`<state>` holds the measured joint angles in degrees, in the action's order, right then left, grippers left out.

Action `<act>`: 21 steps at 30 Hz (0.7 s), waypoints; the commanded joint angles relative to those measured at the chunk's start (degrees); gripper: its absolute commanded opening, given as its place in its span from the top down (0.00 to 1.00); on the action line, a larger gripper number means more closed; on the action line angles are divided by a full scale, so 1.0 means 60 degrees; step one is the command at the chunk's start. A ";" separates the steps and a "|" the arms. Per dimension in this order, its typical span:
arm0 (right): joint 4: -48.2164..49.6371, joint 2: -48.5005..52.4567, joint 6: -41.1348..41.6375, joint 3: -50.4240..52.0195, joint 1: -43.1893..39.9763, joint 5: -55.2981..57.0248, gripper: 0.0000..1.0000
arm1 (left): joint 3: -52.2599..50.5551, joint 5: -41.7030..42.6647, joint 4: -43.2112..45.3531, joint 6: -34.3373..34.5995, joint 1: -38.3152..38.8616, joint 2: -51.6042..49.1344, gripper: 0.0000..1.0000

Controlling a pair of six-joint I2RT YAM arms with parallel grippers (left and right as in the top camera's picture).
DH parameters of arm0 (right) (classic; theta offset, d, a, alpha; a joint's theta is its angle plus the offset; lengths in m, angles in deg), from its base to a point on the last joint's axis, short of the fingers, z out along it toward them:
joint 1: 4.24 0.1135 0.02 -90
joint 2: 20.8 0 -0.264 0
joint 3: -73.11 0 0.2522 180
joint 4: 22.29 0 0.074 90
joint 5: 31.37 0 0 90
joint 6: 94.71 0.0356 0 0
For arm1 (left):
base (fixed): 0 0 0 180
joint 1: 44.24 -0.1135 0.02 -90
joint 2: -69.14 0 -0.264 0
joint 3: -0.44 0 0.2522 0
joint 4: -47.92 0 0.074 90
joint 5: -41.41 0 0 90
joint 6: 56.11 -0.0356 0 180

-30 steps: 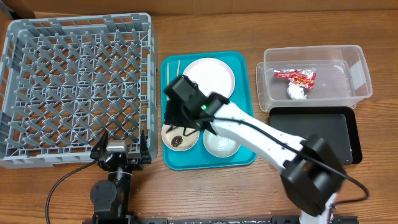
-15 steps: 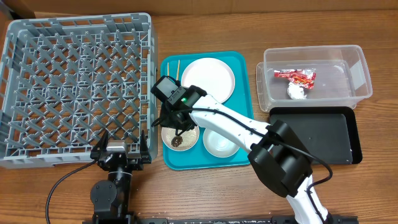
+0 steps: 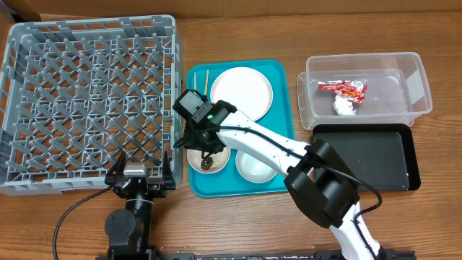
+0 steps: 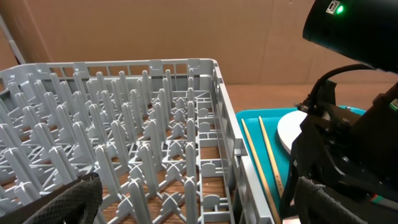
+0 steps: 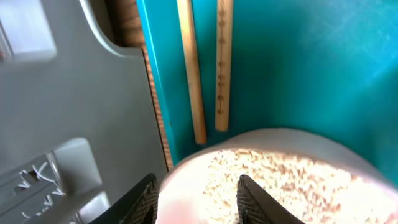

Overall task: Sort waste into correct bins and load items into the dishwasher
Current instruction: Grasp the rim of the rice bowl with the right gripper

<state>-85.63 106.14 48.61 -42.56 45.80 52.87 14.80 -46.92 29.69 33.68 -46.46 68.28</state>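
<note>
Blurred bowl [image 5: 280,180] cropped by bottom edge, contents indistinct; chopsticks [image 5: 189,68] cropped at top edge.

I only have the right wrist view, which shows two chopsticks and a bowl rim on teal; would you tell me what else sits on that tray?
Observer: The overhead view shows a large round plate at the far end of the teal tray.
Operator: Thank you. Is there a second bowl?
Observer: Yes, a pale bowl sits to the right of the bowl with food bits, at the near end.
Operator: And where is the wrapper?
Observer: The red wrapper lies in the clear tub, with the white tissue beside it.
</note>
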 commanded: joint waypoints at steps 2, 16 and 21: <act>-0.0084 0.0182 -0.0131 -0.0299 0.0113 0.0080 0.57 | -0.0055 -0.0058 0.0007 -0.0178 0.0055 0.0087 0.00; -0.0408 0.0193 -0.0401 -0.0758 0.0353 0.0321 0.57 | -0.0055 -0.0058 0.0007 -0.0178 0.0055 0.0087 0.00; -0.0696 0.0299 -0.0437 -0.0758 0.0685 0.0856 0.58 | -0.0055 -0.0058 0.0011 -0.0178 0.0055 0.0087 0.00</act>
<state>-88.63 106.40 46.56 -45.57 48.36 54.64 14.80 -46.92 29.69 33.68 -46.46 68.28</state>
